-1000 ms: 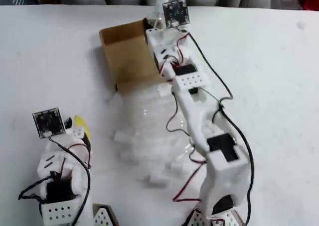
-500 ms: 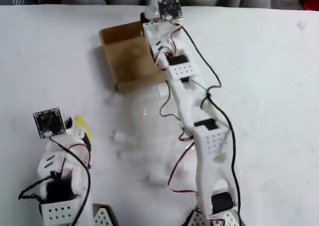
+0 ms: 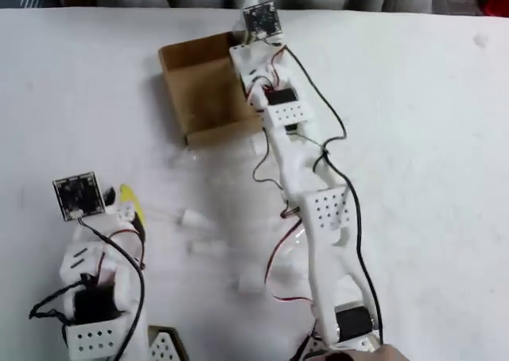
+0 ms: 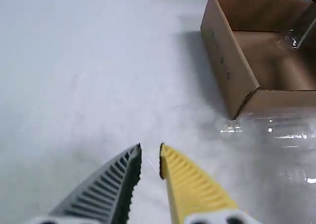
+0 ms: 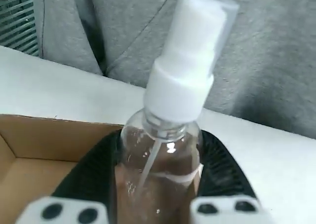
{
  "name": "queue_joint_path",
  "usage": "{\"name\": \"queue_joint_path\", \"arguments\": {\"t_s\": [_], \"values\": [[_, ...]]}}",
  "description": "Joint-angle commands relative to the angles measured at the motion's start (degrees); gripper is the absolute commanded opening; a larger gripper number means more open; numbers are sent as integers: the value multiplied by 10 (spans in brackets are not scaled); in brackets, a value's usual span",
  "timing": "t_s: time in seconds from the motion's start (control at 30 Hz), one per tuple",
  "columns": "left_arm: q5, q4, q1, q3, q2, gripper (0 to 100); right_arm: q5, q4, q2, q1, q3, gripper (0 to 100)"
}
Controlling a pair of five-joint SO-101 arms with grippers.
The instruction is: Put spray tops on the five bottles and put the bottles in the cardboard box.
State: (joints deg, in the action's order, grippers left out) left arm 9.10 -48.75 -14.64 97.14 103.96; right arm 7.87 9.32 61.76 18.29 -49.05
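Spray-topped bottle (image 5: 167,116) is clamped in the right gripper (image 5: 160,142) above the cardboard box (image 3: 208,130), upper centre; the left gripper (image 4: 149,159), lower left, is parted narrowly, empty.

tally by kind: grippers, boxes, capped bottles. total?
grippers: 2 (left gripper, right gripper)
cardboard box: 1
bottle with spray top: 1, held between the right gripper's fingers
loose clear bottles: too faint to count
total: 4
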Motion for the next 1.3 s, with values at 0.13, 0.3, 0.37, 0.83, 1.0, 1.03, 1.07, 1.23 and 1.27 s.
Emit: {"name": "queue_joint_path", "arguments": {"t_s": [0.13,0.3,0.37,0.83,1.0,1.03,1.07,1.23,1.27], "values": [[-7,22,7,-2,7,68,13,15,30,-11,-91,16],[-7,22,7,-2,7,68,14,16,50,-8,-97,16],[-7,22,7,-2,7,68,14,16,55,-7,-97,21],[-7,23,7,-2,7,68,15,17,51,-7,-98,22],[-7,23,7,-2,7,68,15,17,51,-7,-98,22],[-7,23,7,-2,7,68,15,17,51,-7,-98,26],[-7,23,7,-2,7,68,15,17,51,-7,-98,39],[-7,23,7,-2,7,68,15,54,51,-5,-98,191],[-7,23,7,-2,7,68,15,58,51,-3,-98,207]]}}
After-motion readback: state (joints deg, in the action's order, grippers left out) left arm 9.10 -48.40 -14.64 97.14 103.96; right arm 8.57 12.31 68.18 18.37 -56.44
